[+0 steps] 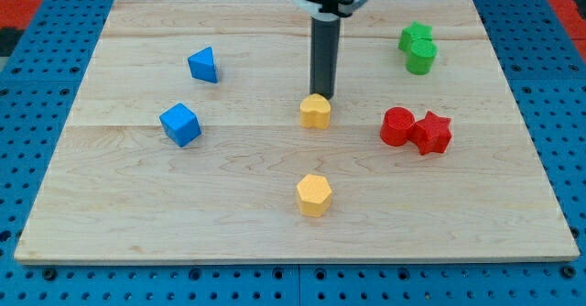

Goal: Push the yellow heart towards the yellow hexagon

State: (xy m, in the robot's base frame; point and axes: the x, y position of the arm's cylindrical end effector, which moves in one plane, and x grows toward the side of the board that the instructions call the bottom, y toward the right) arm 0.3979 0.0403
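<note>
Across the camera view lies a pale wooden board [137, 214] of long planks, set on a blue pegboard surface [37, 159] dotted with holes; red showing at the view's top corners. No more of the room to be made out.

No containers on the board, only loose blocks.

Taking the yellow heart [315, 112] as landmark, near the board's middle:
- Touching or just at its top edge, my tip [325, 98], the lower end of a dark upright rod coming down from the arm's housing at the view's top. No jaws on this rod, so nothing to report as apart, together or clamped.
- Well below the heart, toward the view's bottom and almost straight under it, the yellow hexagon [314, 195], clearly apart from it.
- To the heart's right, a red cylinder [397, 126] touching a red star [433, 133], side by side.
- Up and to the right, near the board's far corner, two green blocks pressed together: a green star [414, 36] behind, a green cylinder [421, 57] in front.
- To the heart's left, a blue cube [180, 124]; above that, nearer the view's top, a blue triangular block [203, 65]. Both well apart from the heart and from each other.
</note>
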